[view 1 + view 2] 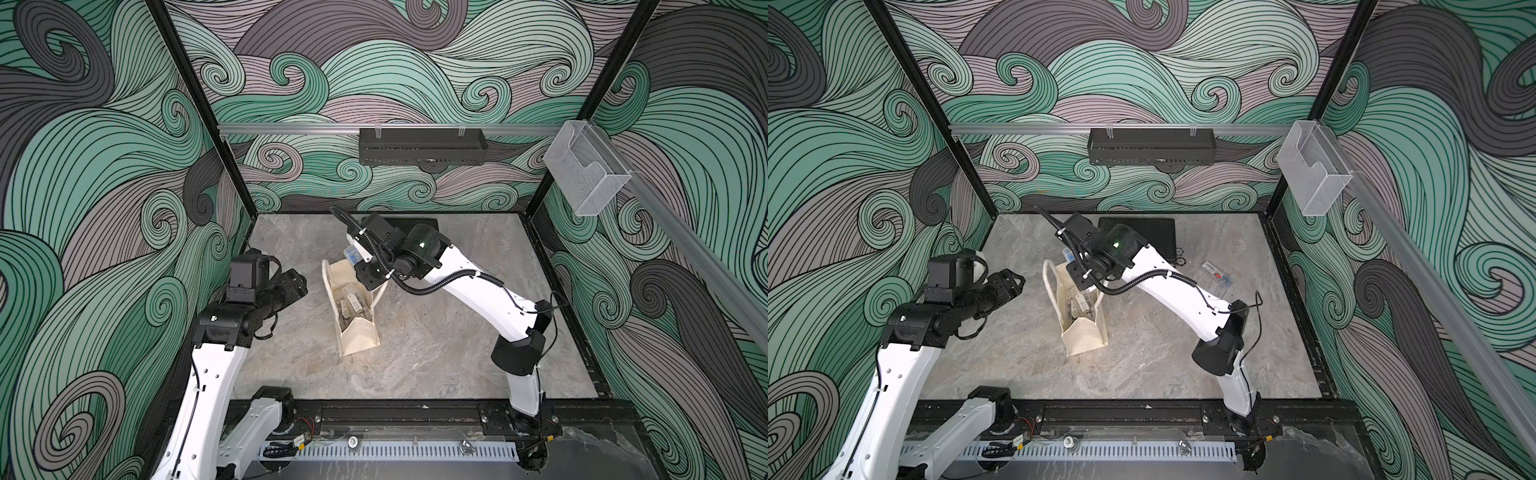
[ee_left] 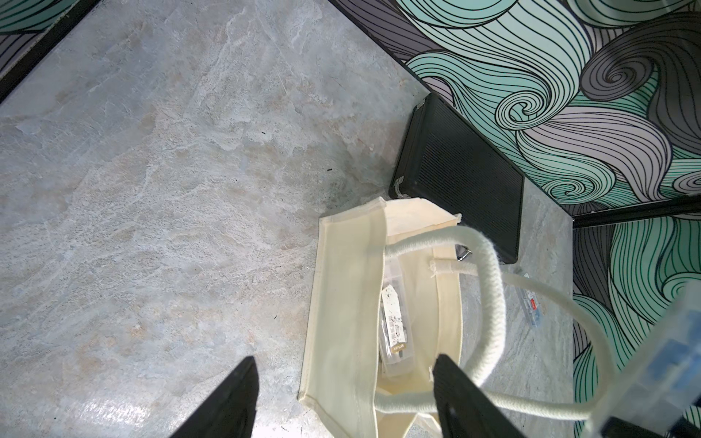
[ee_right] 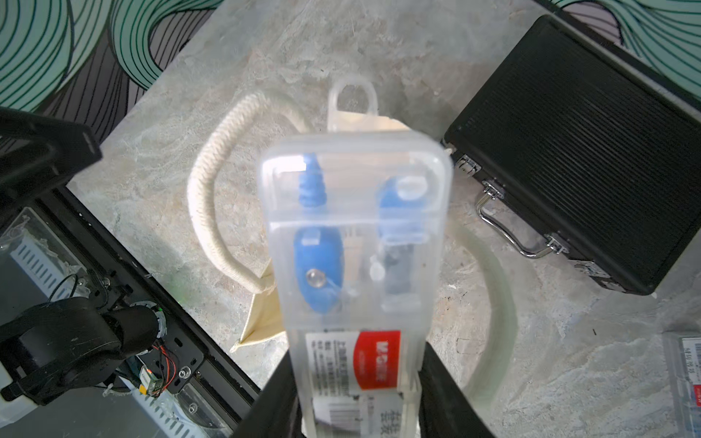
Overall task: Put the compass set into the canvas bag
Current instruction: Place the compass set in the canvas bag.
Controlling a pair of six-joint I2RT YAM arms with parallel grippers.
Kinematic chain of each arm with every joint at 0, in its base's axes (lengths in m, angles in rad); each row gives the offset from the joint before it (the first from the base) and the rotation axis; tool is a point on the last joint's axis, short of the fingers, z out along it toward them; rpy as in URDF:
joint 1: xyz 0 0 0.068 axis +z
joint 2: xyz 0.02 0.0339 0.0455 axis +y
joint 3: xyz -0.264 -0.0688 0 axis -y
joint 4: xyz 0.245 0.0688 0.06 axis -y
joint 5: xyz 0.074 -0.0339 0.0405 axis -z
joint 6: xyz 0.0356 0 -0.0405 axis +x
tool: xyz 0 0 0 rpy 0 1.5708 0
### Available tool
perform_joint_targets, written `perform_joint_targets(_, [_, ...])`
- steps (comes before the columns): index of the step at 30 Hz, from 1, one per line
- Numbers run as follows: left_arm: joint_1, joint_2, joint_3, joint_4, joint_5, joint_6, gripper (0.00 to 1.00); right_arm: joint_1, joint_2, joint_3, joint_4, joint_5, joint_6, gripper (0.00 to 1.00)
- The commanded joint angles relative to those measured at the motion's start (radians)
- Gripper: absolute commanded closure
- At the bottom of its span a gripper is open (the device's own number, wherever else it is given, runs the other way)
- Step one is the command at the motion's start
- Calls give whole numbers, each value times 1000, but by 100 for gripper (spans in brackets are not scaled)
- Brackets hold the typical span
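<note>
Clear-cased blue compass set [image 3: 356, 235] is hanging clamped in right gripper [image 3: 356, 379] above one cream canvas bag [image 1: 359, 336]; left gripper [image 2: 343, 364] is gaping wide over grey marble counter [image 1: 436, 353].

Wears white shells [image 1: 216, 374] over black joints [image 1: 517, 349]; trails ribbed black conduit [image 1: 451, 279]; ends in a black-fingered right gripper; glows one green light [image 1: 1116, 244].

- One bag [image 1: 360, 338] is standing.
- One briefcase [image 1: 1158, 241] is lying.
- At least three clear cases are showing: held case [image 3: 356, 235], loose case [image 1: 1217, 275], bagged case [image 2: 394, 326].
- Two claws are showing: left claw [image 2: 343, 358], right claw [image 3: 358, 364].
</note>
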Motion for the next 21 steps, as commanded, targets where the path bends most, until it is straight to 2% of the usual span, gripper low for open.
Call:
perform_joint_targets(1, [-5, -17, 18, -18, -12, 22, 26, 15, 16, 0, -23, -24, 27, 59])
perform_joint_targets(5, [-5, -24, 15, -20, -15, 24, 26, 38, 49, 14, -24, -33, 28, 59])
perform_joint_targets(21, [-5, -18, 17, -28, -27, 33, 26, 22, 222, 23, -24, -56, 112, 58])
